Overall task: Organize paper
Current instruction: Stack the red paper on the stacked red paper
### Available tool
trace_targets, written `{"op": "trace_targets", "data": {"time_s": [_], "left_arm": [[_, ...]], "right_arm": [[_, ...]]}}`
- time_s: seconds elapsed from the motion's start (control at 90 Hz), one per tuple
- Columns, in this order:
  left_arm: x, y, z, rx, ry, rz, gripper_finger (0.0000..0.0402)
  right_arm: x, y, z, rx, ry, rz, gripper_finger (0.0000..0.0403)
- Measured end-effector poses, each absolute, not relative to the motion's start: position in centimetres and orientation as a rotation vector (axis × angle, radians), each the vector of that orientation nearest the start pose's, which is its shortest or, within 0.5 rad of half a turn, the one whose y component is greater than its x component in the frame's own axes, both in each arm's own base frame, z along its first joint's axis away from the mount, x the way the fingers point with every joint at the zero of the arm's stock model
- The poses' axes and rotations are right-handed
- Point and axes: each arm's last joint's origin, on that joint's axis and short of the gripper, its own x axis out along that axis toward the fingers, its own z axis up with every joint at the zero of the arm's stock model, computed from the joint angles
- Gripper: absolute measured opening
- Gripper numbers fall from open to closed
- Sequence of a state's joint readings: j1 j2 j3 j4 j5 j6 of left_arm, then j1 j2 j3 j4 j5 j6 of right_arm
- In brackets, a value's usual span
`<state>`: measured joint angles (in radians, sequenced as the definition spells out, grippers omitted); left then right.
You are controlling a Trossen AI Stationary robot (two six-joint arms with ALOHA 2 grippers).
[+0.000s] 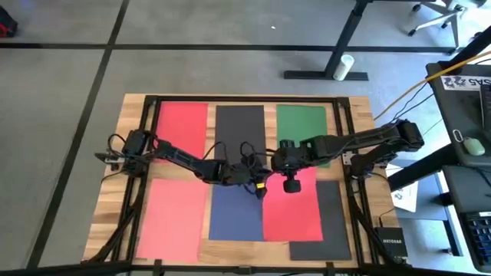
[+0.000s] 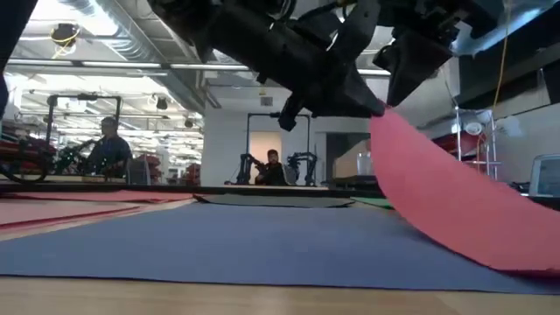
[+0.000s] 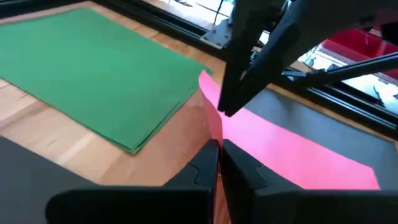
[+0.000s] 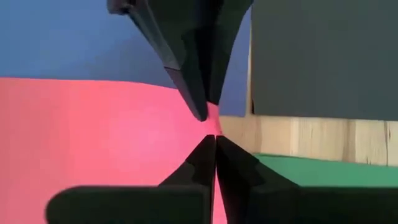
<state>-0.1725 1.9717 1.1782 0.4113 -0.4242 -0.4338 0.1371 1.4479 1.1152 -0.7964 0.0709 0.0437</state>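
Near edge of the light wooden slatted table [image 1: 360, 107]: a thin matte pink-red paper sheet [image 1: 170, 218] lies flat at the left front, a blue paper sheet [image 1: 234, 215] just beside it, then a second pink-red sheet [image 1: 295, 211] that is lifted at one corner, and a black paper sheet [image 1: 330, 218] at the right front, partly covered by the lifted one. In the low view the lifted sheet [image 2: 446, 206] curves up off the blue sheet [image 2: 262, 241] in a smooth bend — no crease visible.

Mid-table, both grippers meet on that raised corner. The left gripper [image 3: 218, 163] has its dark fingers pinched narrow on the pink-red edge; the right gripper [image 4: 215, 152] is likewise closed on the same corner, fingertips nearly touching the other arm's. Exact overlap of the two grips is hard to make out, since dark parts block each other.

Far half: a red paper sheet [image 1: 182, 126] at left, a black sheet [image 1: 240, 126] in the middle, a green paper sheet [image 1: 303, 126] at right, partly hidden by the right arm — all flat.

Off-table right, a small black box [image 1: 392, 239] bears white lettering that looks like "NETGEAR".
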Motion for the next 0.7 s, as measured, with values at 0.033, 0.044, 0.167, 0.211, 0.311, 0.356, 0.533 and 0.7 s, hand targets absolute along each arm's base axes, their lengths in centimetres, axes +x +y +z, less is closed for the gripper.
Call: {"op": "trace_targets", "data": {"time_s": [0.033, 0.044, 0.167, 0.211, 0.311, 0.356, 0.533, 0.7], "left_arm": [[42.0, -6.3, 18.0, -0.309, 0.306, 0.318, 0.0000], [42.0, -6.3, 18.1, -0.307, 0.308, 0.318, 0.0000], [41.5, -6.8, 19.2, -0.286, 0.312, 0.299, 0.0000], [41.2, -6.9, 20.0, -0.274, 0.309, 0.292, 0.0000], [40.1, -7.3, 21.4, -0.226, 0.344, 0.291, 0.0000], [39.5, -7.4, 22.1, -0.205, 0.373, 0.304, 0.0000], [36.3, -7.0, 24.1, -0.099, 0.536, 0.401, 0.0000], [33.3, -6.0, 25.0, 0.014, 0.702, 0.504, 0.0000]], "right_arm": [[27.7, 3.6, 25.5, -0.079, 1.125, 0.035, 0.0001], [27.7, 3.6, 25.5, -0.079, 1.126, 0.035, 0.0001], [27.1, 3.6, 25.9, -0.073, 1.139, 0.046, 0.0001], [26.7, 3.5, 26.2, -0.069, 1.138, 0.045, 0.0001], [25.8, 3.4, 27.4, -0.054, 1.106, 0.037, 0.0001], [25.3, 3.3, 28.0, -0.044, 1.081, 0.034, 0.0001], [23.3, 3.1, 30.4, -0.009, 0.984, 0.022, 0.0001], [21.9, 2.8, 31.5, 0.007, 0.941, -0.017, 0.0001]]}}
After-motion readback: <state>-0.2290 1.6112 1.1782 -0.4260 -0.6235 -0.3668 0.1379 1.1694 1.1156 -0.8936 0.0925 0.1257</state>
